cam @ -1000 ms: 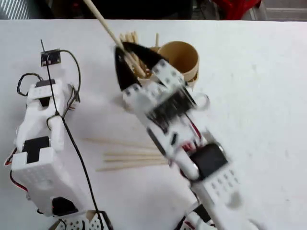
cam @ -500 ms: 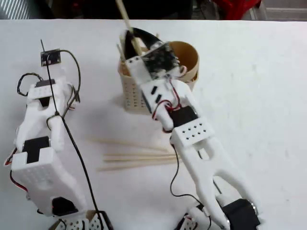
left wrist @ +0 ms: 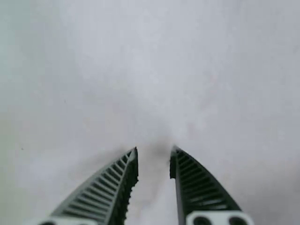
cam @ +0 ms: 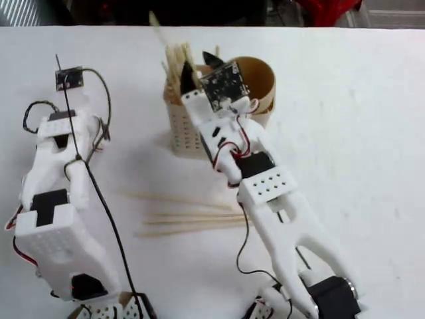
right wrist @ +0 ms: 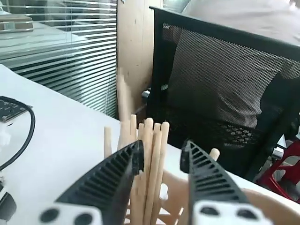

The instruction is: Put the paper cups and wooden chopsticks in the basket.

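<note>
**Wooden chopsticks upright in the basket, others loose on the table**

The wooden chopsticks stand as a tight bundle in the white perforated basket near the far edge of the table, their tips fanning slightly above its rim. One stick reaches higher than the rest and is blurred. A brown paper cup sits just beside the bundle with its mouth facing up. The arm covers its lower part, so I cannot tell whether it stands inside the basket or against it.

The right gripper hangs directly over the bundle with its jaws parted by a moderate gap and nothing held between them. In the right wrist view, the right gripper has its two black ribbed fingers on either side of the chopstick tops, which rise into the gap without being clamped.

Nearer the arms' bases, several loose chopsticks lie flat on the table, roughly parallel, between the two arms and well apart from the basket.

The left arm is folded at its own side of the table. The left gripper points down at bare white tabletop, its jaws a narrow gap apart and holding nothing.

A small circuit board on a black cable is the left arm's wrist camera. Behind the table are a black mesh chair and window blinds.
</note>
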You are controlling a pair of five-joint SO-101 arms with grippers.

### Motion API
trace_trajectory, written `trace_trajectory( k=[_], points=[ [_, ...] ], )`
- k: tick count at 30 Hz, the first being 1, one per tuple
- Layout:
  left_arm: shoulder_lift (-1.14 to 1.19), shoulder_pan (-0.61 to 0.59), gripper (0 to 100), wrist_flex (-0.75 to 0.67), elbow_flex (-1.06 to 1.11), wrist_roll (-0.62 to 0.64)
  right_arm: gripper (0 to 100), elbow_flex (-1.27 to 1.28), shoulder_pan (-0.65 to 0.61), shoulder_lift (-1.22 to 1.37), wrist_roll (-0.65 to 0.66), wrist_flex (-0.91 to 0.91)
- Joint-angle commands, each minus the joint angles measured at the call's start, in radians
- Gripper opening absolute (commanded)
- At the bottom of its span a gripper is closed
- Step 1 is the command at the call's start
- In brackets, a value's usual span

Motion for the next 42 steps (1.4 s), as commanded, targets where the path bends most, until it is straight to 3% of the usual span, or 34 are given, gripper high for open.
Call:
trace_trajectory(
  k=[1, 6, 11, 16, 20, 24, 29, 36, 42],
  points=[
    [-0.005, 0.015, 13, -0.021, -0.037, -0.012, 15.5, -0.011, 0.007, -0.045, -0.012, 0.064],
    [-0.005, 0.015, 13, -0.021, -0.035, -0.012, 14.4, -0.012, -0.007, -0.239, -0.015, 0.352],
    [-0.005, 0.015, 13, -0.021, -0.035, -0.012, 2.7, -0.014, -0.062, -0.522, 0.0, 0.782],
    [-0.005, 0.015, 13, -0.02, -0.035, -0.012, 8.7, -0.035, -0.159, -0.662, 0.12, 0.983],
    [-0.005, 0.015, 13, -0.018, -0.035, -0.012, 11.6, -0.028, -0.232, -0.572, 0.166, 1.145],
    [-0.005, 0.015, 13, -0.018, -0.035, -0.012, 11.9, 0.06, -0.248, -0.36, 0.276, 1.089],
    [-0.005, 0.015, 13, -0.018, -0.035, -0.012, 11.9, 0.14, -0.243, -0.071, 0.479, 0.868],
    [-0.005, 0.016, 13, -0.018, -0.035, -0.012, 11.9, 0.138, -0.265, 0.234, 0.503, 0.65],
    [-0.005, 0.016, 13, -0.018, -0.035, -0.012, 11.6, 0.109, -0.269, 0.303, 0.503, 0.656]
  ],
)
